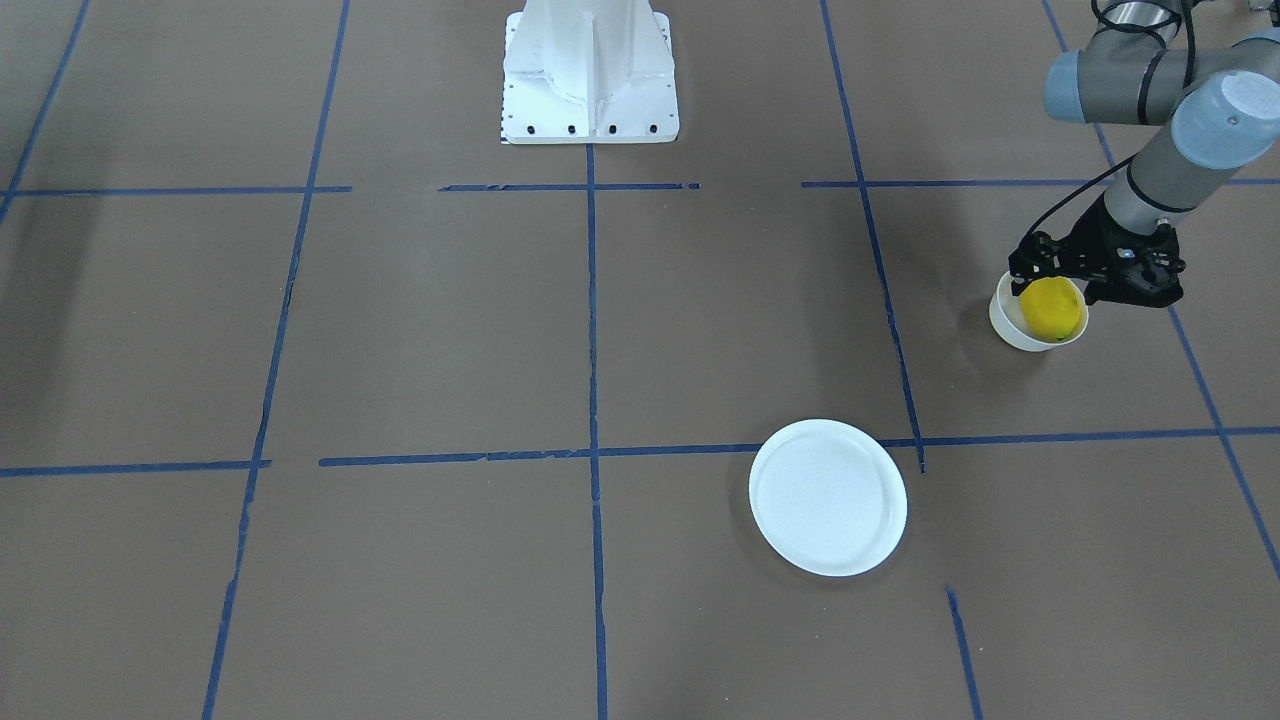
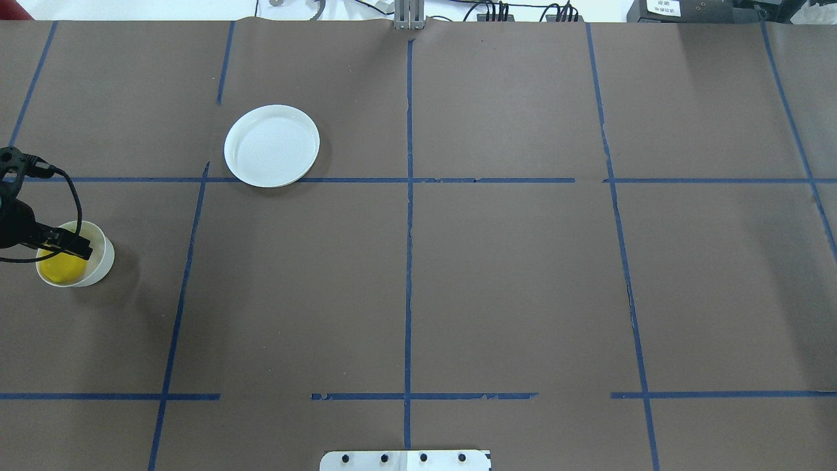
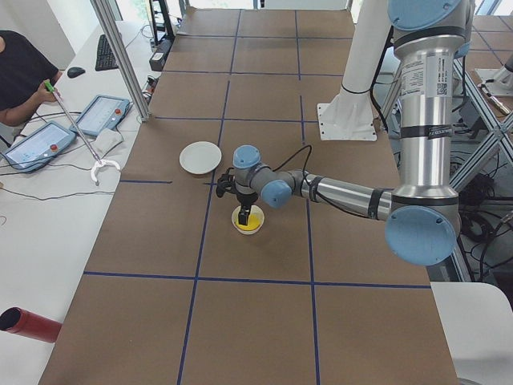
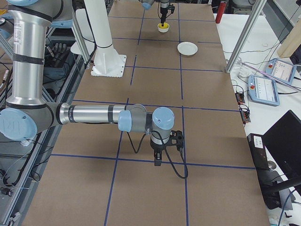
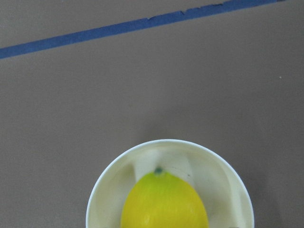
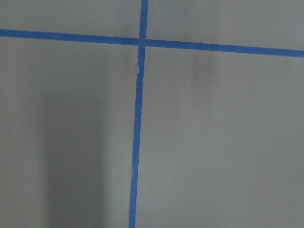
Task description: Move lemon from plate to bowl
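The lemon [image 1: 1052,308] is bright yellow and sits at the mouth of the small off-white bowl [image 1: 1008,328] at the robot's far left side. My left gripper [image 1: 1060,290] stands right over the bowl and is wide open. The left wrist view shows the lemon [image 5: 164,202] with its green tip inside the bowl's rim [image 5: 109,166]; no fingers show there. The flat white plate [image 1: 828,497] is bare and lies apart from the bowl. My right gripper [image 4: 158,161] hangs well above the bare table; I cannot tell whether it is open.
Brown table cover with blue tape lines [image 2: 409,216]. The robot's white base [image 1: 590,70] stands at the table's near edge. A person sits at a side desk [image 3: 20,76] with tablets [image 3: 100,114], off the table.
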Action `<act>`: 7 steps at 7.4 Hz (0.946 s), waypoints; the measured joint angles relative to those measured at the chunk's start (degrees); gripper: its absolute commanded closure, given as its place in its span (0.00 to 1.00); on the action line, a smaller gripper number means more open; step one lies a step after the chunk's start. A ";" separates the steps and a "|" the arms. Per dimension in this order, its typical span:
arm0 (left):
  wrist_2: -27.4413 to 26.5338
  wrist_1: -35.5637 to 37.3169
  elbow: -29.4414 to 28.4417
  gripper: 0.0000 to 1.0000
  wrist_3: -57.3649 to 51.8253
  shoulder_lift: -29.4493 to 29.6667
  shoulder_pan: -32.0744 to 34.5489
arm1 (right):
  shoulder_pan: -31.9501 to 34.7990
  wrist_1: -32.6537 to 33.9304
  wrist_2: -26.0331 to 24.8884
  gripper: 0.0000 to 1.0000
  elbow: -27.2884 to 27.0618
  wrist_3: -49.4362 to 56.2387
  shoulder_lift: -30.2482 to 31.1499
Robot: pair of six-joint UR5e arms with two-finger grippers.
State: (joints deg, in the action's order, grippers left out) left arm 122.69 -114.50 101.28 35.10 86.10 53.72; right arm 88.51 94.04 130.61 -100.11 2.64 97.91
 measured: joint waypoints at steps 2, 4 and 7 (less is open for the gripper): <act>2.85 0.53 1.65 0.01 -2.25 -0.06 1.58 | 0.00 0.00 0.00 0.00 0.00 0.00 0.00; 5.97 3.81 1.92 0.01 -11.29 -0.04 9.14 | 0.00 0.00 0.00 0.00 0.00 0.00 0.00; 9.76 12.78 -1.41 0.01 -29.21 2.00 26.56 | 0.00 0.00 0.00 0.00 0.00 0.00 0.00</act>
State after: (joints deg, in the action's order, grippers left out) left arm 132.45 -101.72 99.87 5.90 88.10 80.28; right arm 88.51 94.04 130.60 -100.11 2.64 97.91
